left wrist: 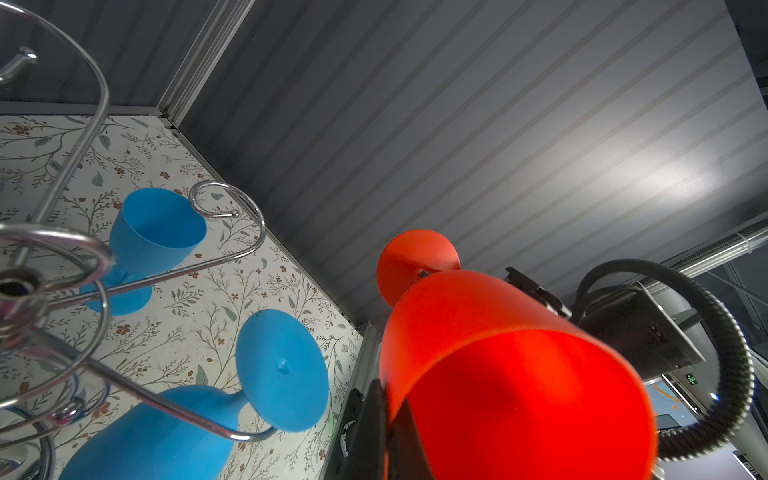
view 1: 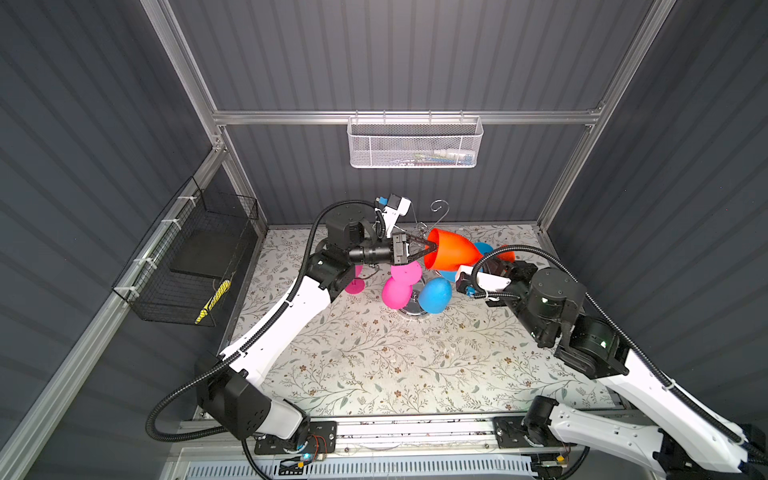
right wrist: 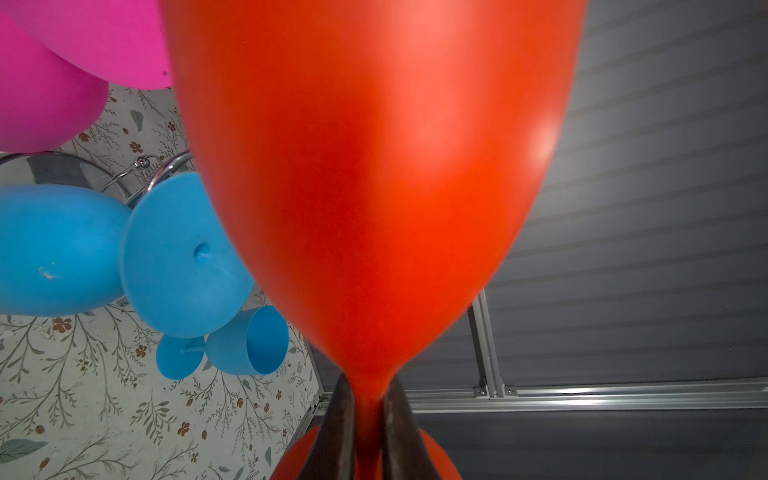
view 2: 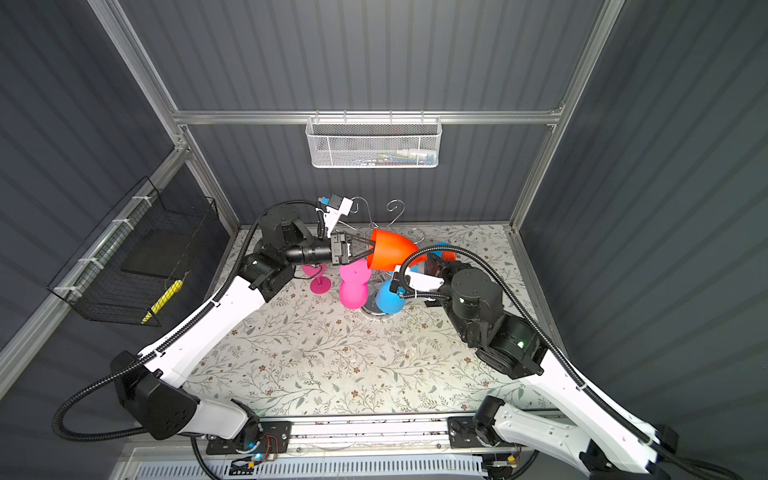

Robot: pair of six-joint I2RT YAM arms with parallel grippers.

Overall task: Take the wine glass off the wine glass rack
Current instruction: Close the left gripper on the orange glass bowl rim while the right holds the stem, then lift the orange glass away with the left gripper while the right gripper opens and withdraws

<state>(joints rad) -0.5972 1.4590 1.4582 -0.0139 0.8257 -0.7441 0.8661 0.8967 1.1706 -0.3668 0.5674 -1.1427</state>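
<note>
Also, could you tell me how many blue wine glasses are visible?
2 blue glasses: one hangs upside down on the wine glass rack, one stands on the table behind it.

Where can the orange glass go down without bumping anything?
The orange glass probably fits best on the bare table front, between the left arm and right arm. The back is crowded: rack, pink glasses and blue glasses bunch together there.

Both top views look steeply down from high above the bench's [view 1: 374, 374] front edge toward its back edge, sharing the whole bench. The left wrist view sits close against the orange glass's [left wrist: 519, 395] rim, facing the right edge; the right wrist view, equally near, looks along its bowl from the stem.
</note>
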